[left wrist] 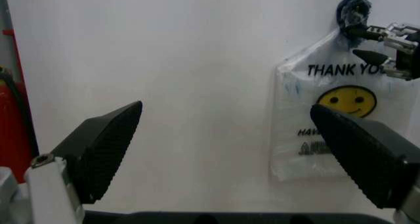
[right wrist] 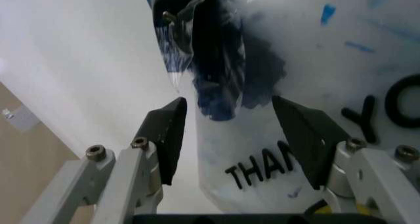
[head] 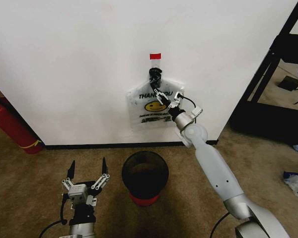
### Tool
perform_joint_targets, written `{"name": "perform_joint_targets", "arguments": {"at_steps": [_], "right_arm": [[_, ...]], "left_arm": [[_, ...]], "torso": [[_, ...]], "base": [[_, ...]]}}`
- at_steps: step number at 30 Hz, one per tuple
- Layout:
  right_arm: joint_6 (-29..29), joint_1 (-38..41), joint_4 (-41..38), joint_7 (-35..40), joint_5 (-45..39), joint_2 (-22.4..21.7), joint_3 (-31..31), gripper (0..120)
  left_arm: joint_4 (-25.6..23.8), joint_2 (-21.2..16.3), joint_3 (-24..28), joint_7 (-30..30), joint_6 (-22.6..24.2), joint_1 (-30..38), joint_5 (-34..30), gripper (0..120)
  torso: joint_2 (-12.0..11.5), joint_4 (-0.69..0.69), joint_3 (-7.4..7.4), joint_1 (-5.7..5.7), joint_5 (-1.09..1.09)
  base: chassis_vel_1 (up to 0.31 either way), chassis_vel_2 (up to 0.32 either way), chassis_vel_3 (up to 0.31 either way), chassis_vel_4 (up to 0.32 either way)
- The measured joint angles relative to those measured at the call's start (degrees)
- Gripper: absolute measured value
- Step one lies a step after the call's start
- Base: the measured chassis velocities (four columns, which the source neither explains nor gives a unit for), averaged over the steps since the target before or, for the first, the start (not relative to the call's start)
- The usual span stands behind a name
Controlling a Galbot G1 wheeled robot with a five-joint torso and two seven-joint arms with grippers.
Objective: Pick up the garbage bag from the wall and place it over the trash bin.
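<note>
The garbage bag [head: 151,106], translucent white with a yellow smiley, "THANK YOU" lettering and blue patches [right wrist: 328,12], hangs flat on the white wall [head: 64,59]. Its bunched dark top [right wrist: 203,61] is on a black hook [head: 154,74] under a red tape strip [head: 155,55]. My right gripper [head: 163,97] is half open at the bag's upper part just below the hook, and its fingers [right wrist: 167,135] straddle the plastic and are closing on it. The black mesh trash bin [head: 124,173] with a red base stands on the carpet under the bag. My left gripper [head: 88,166] waits open, low and left of the bin.
A red fire extinguisher [head: 10,124] leans against the wall at far left. A black frame [head: 268,74] stands to the right of the wall, with cables and loose items on the floor there. A black baseboard [head: 89,146] runs along the wall's foot.
</note>
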State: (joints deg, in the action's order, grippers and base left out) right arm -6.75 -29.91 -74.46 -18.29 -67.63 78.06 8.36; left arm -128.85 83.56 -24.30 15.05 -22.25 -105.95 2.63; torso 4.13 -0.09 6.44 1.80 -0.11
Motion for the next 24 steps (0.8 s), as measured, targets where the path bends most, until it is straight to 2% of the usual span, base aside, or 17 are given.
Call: {"name": "perform_joint_targets", "arguments": {"at_steps": [7,11,15,17,21,24], "right_arm": [[-0.02,0.95,0.15,0.31,-0.65,0.0,0.15,51],[-0.03,1.55,0.65,0.71,-0.96,0.2,0.11,39],[-0.05,1.87,0.88,1.02,-1.44,0.18,0.07,20],[-0.06,1.87,0.89,1.1,-1.5,0.18,0.08,16],[-0.07,1.66,0.62,1.41,-1.78,0.12,0.15,0],[-0.09,1.55,0.32,1.52,-1.84,-0.03,0.05,0]], "left_arm": [[0.0,0.09,0.13,-0.16,-0.07,0.05,-0.55,100],[0.02,0.01,0.02,-0.2,-0.07,-0.04,-1.87,100],[-0.42,0.01,-0.19,-0.28,-0.31,-0.02,-2.4,100],[-0.47,0.02,-0.19,-0.29,-0.33,0.01,-2.4,100],[-0.59,0.06,-0.1,-0.29,-0.4,0.07,-2.4,100],[-0.67,0.06,-0.08,-0.28,-0.44,0.03,-2.4,100]], "torso": [[0.0,0.0,0.0,0.0,0.0],[0.0,0.0,0.0,0.0,0.0],[0.0,0.0,0.0,0.0,0.0],[0.0,0.0,0.0,0.0,0.0],[0.0,0.0,0.0,0.0,0.0],[0.0,0.0,0.0,0.0,0.0]], "base": [[0.0,0.0,0.0,0.0],[0.0,0.0,0.0,0.0],[0.0,0.0,0.0,0.0],[0.0,0.0,0.0,0.0],[0.0,0.0,0.0,0.0],[0.0,0.0,0.0,0.0]]}}
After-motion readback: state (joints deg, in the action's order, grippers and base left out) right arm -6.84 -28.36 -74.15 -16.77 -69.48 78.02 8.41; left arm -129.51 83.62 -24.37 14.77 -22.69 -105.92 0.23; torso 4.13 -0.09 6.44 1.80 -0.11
